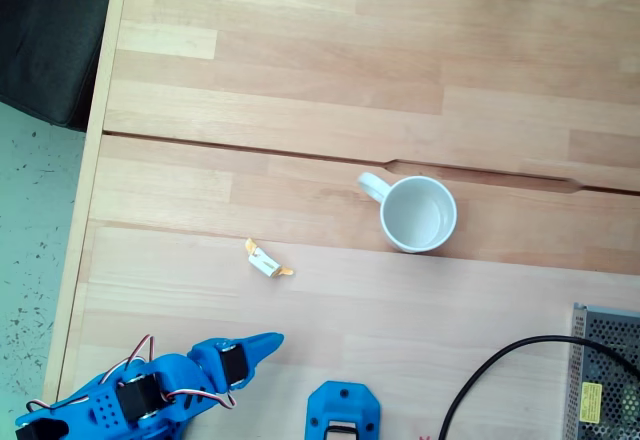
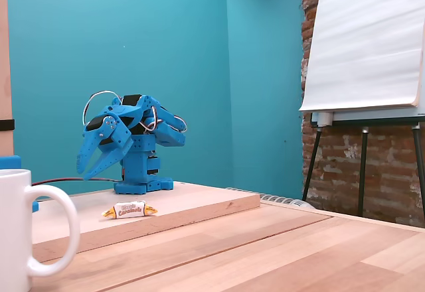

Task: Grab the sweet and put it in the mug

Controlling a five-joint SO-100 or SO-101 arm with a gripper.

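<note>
The white mug point(image 1: 419, 214) stands upright on the wooden table point(image 1: 300, 80), its inside empty. The sweet point(image 1: 268, 261) lies well apart. My gripper point(image 2: 91, 170) hangs with fingers slightly apart, holding nothing.

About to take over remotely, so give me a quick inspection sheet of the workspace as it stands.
Surface: wooden table, raised board nearest the arm.
Job's things: sweet lies on the board; mug upright, inside looks bare, handle toward the sweet in the top-down fixed view.
Clutter: metal mesh box at the table corner.
Gripper: blue gripper hangs above the board, holding nothing, jaws slightly apart.
Cables: black cable by the box.
Surroundings: teal wall, easel, brick wall.
</note>
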